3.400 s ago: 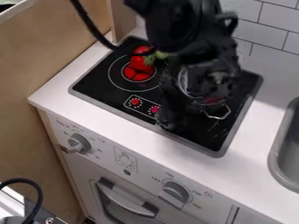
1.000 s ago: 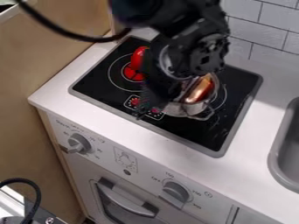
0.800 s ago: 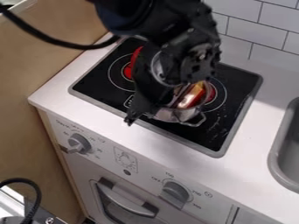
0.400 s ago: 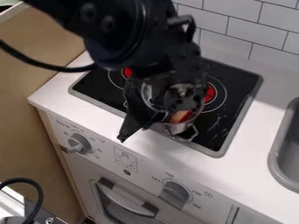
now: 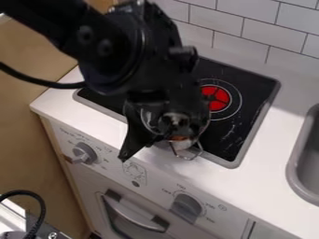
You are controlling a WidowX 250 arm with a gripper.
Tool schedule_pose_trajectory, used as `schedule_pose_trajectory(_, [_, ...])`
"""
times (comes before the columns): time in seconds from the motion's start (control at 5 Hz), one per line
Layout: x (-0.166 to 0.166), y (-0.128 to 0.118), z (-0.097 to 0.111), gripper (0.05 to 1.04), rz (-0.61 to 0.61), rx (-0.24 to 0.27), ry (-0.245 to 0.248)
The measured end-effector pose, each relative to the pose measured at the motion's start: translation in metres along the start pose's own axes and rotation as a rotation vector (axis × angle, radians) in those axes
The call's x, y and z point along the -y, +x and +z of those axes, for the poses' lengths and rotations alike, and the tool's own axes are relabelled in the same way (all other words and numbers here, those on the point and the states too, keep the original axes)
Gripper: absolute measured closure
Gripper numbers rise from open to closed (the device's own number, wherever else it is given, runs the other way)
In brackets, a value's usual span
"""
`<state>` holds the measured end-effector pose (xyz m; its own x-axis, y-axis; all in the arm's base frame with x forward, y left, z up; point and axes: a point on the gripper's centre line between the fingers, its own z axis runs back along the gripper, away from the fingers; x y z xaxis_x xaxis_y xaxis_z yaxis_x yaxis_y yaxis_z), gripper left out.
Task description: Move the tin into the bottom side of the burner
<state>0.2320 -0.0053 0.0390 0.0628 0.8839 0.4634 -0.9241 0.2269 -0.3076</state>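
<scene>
Probably light, stiff and slippery, the tin lies below and left of the red burner, partly covered by the hand, whose grip I cannot tell, and wants pinching by its wall.

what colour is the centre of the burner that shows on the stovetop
Red, in the camera view: the burner has a red centre.

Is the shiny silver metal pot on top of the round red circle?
No, the silver metal pot is by the front edge of the flat black stovetop, nearer the camera than the round red burner.
</scene>
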Motion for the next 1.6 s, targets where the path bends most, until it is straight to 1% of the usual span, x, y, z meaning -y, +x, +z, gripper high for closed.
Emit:
schedule_pose_trajectory(0.2, [-0.001, 0.0, -0.003, 1.026, 0.013, 0.008, -0.012])
schedule_pose_trajectory(0.4, [-0.001, -0.001, -0.006, 1.005, 0.003, 0.009, -0.022])
schedule_pose_trajectory(0.6, [-0.001, 0.001, -0.007, 0.851, -0.002, 0.015, -0.02])
schedule_pose_trajectory(0.8, [0.0, 0.001, -0.008, 0.597, 0.008, 0.017, -0.017])
schedule_pose_trajectory(1.0, [0.001, 0.002, -0.006, 0.294, 0.013, 0.017, 0.004])
schedule_pose_trajectory(1.2, [0.004, 0.005, 0.001, 0.084, -0.01, 0.011, 0.038])
schedule_pose_trajectory(1.4, [0.011, 0.012, 0.012, 0.085, -0.019, 0.003, 0.07])
schedule_pose_trajectory(1.6, [0.017, 0.014, 0.017, 0.085, -0.019, 0.005, 0.089])
